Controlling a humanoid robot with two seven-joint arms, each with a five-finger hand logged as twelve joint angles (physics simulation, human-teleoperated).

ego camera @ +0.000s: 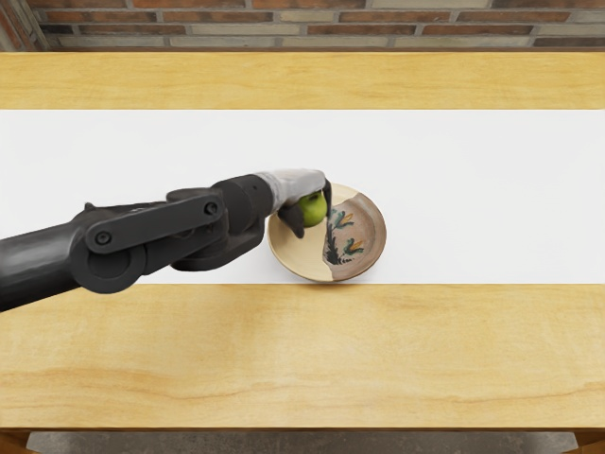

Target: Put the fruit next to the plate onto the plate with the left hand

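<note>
A green apple point(314, 207) sits in the grasp of my left hand point(304, 203), whose arm reaches in from the picture's left edge. The fingers curl around the apple from above and the side. The hand holds the fruit over the left part of the round plate point(364, 236), which is half cream, half brown with a painted plant pattern. Whether the apple touches the plate's surface is hidden by the hand. The right arm does not show.
The plate lies on a white runner point(473, 189) that crosses a wooden table point(302, 359). A brick wall point(302, 24) stands behind the table's far edge.
</note>
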